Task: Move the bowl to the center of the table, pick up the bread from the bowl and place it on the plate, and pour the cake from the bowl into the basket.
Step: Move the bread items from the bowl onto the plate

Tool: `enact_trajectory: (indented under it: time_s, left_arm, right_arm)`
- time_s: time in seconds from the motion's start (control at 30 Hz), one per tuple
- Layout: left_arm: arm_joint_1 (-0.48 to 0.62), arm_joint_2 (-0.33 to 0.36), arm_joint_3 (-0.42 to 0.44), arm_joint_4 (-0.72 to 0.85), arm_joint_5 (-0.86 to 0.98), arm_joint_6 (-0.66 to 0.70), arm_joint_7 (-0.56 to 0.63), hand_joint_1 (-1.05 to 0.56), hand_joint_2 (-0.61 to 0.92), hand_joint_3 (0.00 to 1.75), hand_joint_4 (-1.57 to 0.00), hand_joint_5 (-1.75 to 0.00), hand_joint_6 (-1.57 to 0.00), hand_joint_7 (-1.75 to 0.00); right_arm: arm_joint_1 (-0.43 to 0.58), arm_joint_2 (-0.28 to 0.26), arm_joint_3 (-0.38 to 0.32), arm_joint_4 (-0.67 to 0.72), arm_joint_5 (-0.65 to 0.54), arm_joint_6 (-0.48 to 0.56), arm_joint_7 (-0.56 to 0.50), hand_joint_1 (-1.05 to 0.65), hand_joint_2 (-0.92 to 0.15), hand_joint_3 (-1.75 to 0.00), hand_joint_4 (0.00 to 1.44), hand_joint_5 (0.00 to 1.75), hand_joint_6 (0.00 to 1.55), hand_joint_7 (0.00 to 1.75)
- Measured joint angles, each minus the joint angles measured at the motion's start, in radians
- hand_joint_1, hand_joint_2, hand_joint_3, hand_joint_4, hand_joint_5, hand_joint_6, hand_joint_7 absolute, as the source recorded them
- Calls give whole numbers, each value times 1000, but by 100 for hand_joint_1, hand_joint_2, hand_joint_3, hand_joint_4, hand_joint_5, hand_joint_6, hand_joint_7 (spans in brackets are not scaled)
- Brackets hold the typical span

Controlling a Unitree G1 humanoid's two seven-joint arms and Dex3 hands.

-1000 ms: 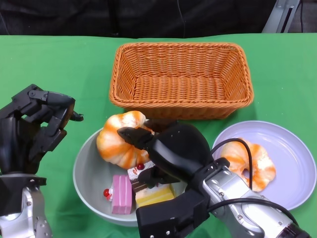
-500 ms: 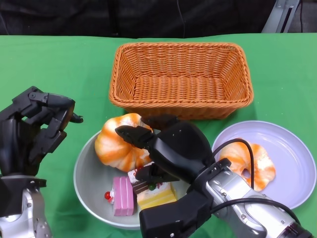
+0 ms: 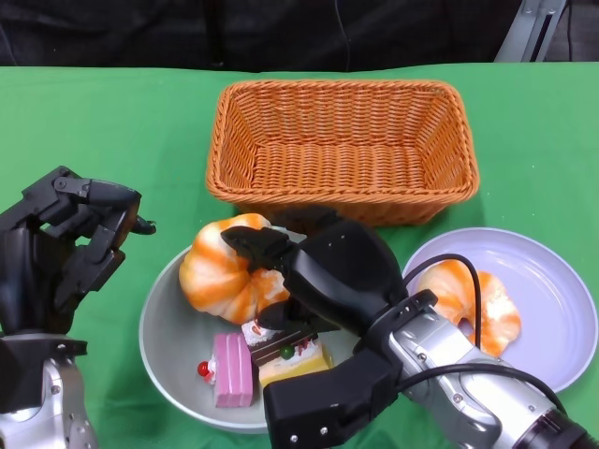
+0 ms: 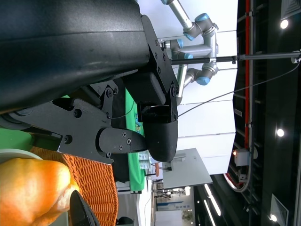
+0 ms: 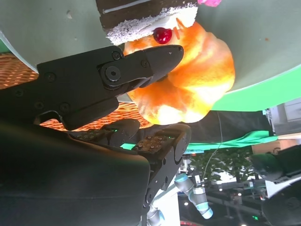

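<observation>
A grey bowl sits near the table's front. It holds an orange-striped bread, a pink cake slice and a chocolate-and-yellow cake piece. My right hand reaches into the bowl. It is open at the bread's right side, a finger on top and the thumb beneath. The right wrist view shows those fingertips against the bread, beside the cherry-topped cake. The bread rests on the bowl's far left rim. My left hand hovers left of the bowl, fingers curled, holding nothing.
An orange wicker basket stands just behind the bowl. A lavender plate lies to the right and carries another orange bread. Green cloth covers the table. The right forearm crosses the bowl's near right side.
My right hand has shifted slightly up and left and stayed open at the bread, nudging it a little leftward. The left hand has sunk a bit.
</observation>
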Motion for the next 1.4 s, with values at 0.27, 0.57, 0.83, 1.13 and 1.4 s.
enact_trajectory:
  time_s: [0.27, 0.57, 0.83, 1.13, 1.4]
  left_arm:
    - [0, 0, -1, 0, -6, 1, -1, -15, 92, 31, -85, -134, -97, -91]
    - [0, -2, -6, -1, -20, 1, -3, -15, 92, 30, -83, -133, -95, -91]
    - [0, -9, -15, -4, -21, 1, -2, -15, 92, 31, -84, -134, -97, -92]
    - [0, -10, -16, -7, -31, 10, -4, -15, 92, 30, -84, -138, -96, -95]
    - [0, -10, -16, -7, -33, 10, -7, -17, 92, 28, -83, -139, -94, -96]
  right_arm:
    - [-33, 3, -16, 14, 7, 3, 10, -82, -92, -3, 45, 0, 43, 0]
    - [-83, 17, -26, 105, 22, 2, -15, -82, -92, -7, 47, 1, 44, 1]
    - [-120, 44, -30, 197, 43, -3, -41, -80, -92, -8, 48, 1, 45, 1]
    - [-158, 71, -31, 278, 67, -8, -75, -80, -92, -10, 50, 2, 46, 1]
    - [-190, 86, -31, 334, 73, -10, -101, -79, -92, -14, 51, 2, 45, 0]
